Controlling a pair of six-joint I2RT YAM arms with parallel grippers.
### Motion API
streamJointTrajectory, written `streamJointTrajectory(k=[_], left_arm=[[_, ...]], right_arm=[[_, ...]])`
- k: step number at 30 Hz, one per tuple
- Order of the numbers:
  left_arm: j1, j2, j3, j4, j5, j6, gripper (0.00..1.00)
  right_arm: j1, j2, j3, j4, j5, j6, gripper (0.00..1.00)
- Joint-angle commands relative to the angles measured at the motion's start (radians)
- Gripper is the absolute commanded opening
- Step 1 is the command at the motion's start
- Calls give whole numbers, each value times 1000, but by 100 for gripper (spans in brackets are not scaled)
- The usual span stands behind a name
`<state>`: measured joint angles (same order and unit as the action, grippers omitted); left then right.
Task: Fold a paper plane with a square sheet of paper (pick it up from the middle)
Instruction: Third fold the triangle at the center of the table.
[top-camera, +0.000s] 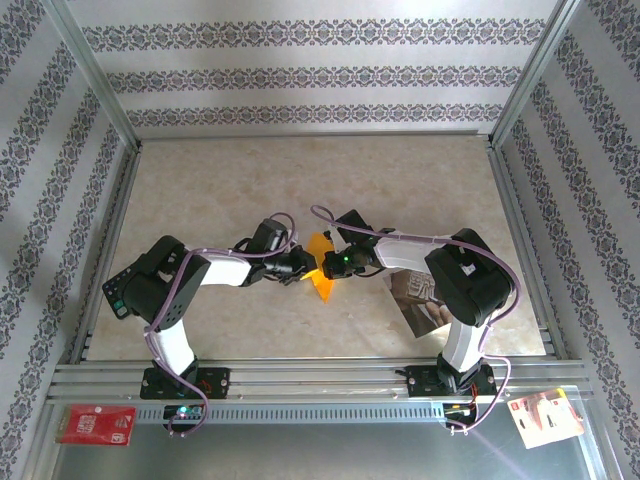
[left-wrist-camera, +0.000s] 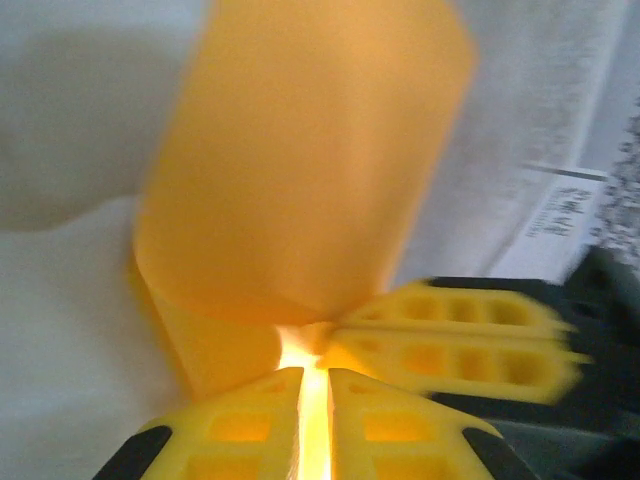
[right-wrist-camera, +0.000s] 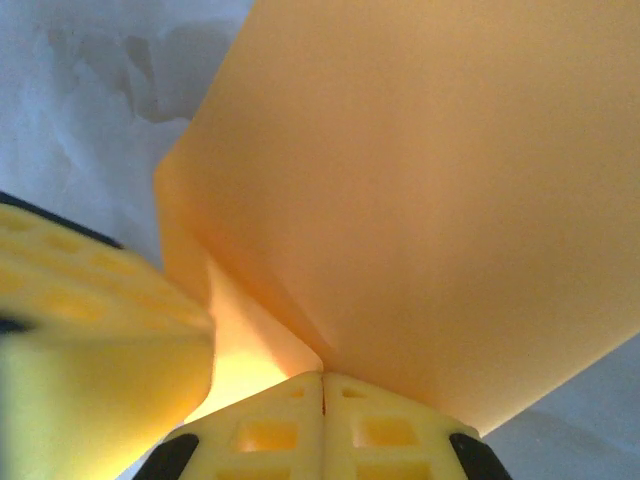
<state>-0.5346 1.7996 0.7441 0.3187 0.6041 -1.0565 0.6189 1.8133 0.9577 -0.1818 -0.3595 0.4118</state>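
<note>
Left gripper: the left gripper (left-wrist-camera: 315, 378) has its two yellow fingers slightly apart. They are around a thin bright orange paper sheet (left-wrist-camera: 300, 150) at its edge.
Right gripper: the right gripper (right-wrist-camera: 322, 380) has its two yellow fingers pressed together. They pinch the same orange paper sheet, just beside the left gripper.
Grippers counted: two, one on each arm, tip to tip.
Orange sheets counted: one.
Where the paper is: it sits between the two grippers, over the middle of the pale beige stone-look table (top-camera: 300, 180). I cannot tell if its low edge touches the table.
Paper shape: it is bent into layers. It is narrow at the fingers and gets wider away from them, like a fan.
Long way of the paper: from above it looks like a thin strip. Its long side runs from the far side of the table to the near side, across the line of the two arms.
Which way it points: the near end looks narrower and points toward the arm bases. It is too small to tell if the tip is sharp.
Photo sheets counted: one glossy grey-brown photo sheet (top-camera: 412, 300) lies flat on the table under the right arm, apart from the paper.
Cards counted: two. A small red card (top-camera: 95, 424) lies at the near left corner. A red and white card (top-camera: 545, 418) lies at the near right corner.
</note>
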Motion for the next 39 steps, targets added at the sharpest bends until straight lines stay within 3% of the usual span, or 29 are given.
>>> streamJointTrajectory(k=[1,12,26,32,39], left_arm=[[9,29,-25,-94,-40,45,12],[11,44,-26,-110,-47,64,12],[11,60,-44,-151,-76,85,10],[11,65,-39,-155,-78,91,10],[10,69,-32,-179,-87,92,9]], right_arm=[[-2,85,-42,-101,68,-19,1],[-4,80,-24,-121,68,-28,2],[-22,-40,128,-260,58,-70,25],[-17,-150,63,-246,25,-39,29],[99,-267,-71,-95,-39,91,27]])
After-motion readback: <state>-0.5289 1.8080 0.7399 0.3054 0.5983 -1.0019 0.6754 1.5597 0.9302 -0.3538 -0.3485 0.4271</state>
